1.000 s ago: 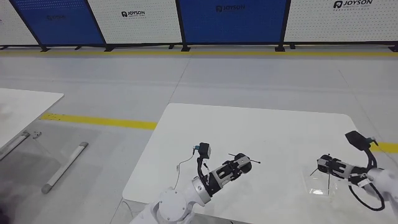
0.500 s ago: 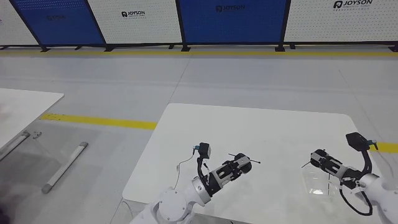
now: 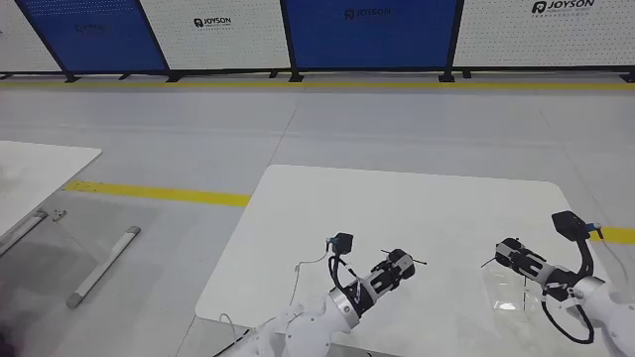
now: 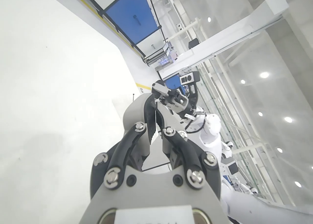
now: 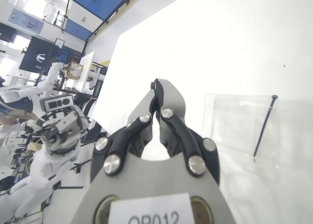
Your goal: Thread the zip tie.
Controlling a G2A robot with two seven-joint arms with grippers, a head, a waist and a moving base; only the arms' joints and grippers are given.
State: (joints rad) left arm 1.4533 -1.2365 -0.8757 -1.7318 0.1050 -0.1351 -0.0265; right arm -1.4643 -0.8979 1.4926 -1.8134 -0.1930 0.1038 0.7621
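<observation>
Near the lower edge of the top view, just right of centre, the left gripper (image 3: 403, 259) sits over the white table (image 3: 397, 193), its fingers clamped on a thin black zip tie (image 3: 418, 258) that sticks out on both sides. At lower right, the right gripper (image 3: 503, 250) has its fingers pressed together, though I cannot tell whether anything is pinched. It sits just beside a clear tray (image 5: 234, 105) — a second zip tie (image 5: 264, 126) lies inside.

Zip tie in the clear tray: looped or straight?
Straight. The zip tie lies full length in the clear tray, head at one end, tail at the other, with no loop.
</observation>
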